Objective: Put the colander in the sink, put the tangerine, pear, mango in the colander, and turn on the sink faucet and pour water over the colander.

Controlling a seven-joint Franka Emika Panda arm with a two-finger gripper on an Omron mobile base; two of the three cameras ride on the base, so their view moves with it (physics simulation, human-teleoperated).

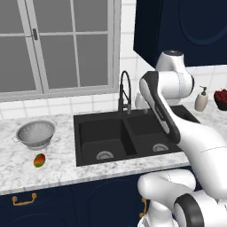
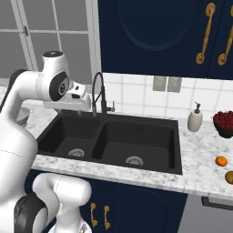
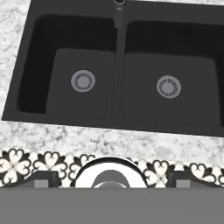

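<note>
Colander (image 1: 35,133) on counter (image 1: 66,168) — unmarked, no lettering.

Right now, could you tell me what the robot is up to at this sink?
It looks like the very start of a fruit-washing job, with nothing handled so far. The arm is raised above the black sink, jaws open and holding nothing. Both basins are bare, and no water runs from the faucet. The colander sits on the counter left of the sink with the mango in front of it. The tangerine and pear lie on the counter right of the sink.
</note>
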